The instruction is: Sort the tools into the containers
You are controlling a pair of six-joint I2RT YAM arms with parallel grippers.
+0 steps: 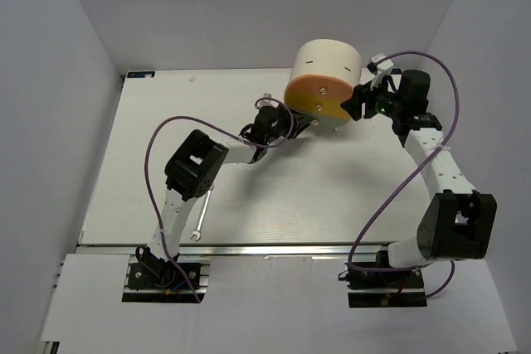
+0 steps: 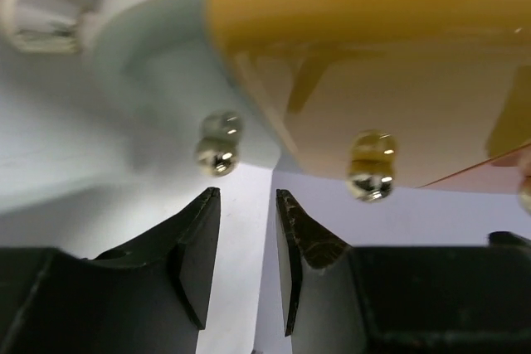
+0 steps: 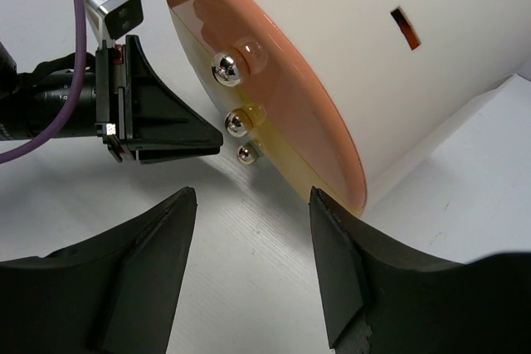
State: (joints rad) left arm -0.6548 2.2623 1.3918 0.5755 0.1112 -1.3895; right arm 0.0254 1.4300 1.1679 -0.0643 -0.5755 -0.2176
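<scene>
Hovering short of a small knob [image 2: 217,153], the left claw [image 2: 248,198] is narrow and empty: it may slip off. With the right claw [image 3: 252,198] wide and empty, the unbraced cabinet [image 1: 328,60] may slide.

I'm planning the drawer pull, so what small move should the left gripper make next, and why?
Probably ease the left gripper forward and across onto the pale drawer's knob; its open jaws hold nothing, and their gap sits just beside that knob, short of it.
</scene>
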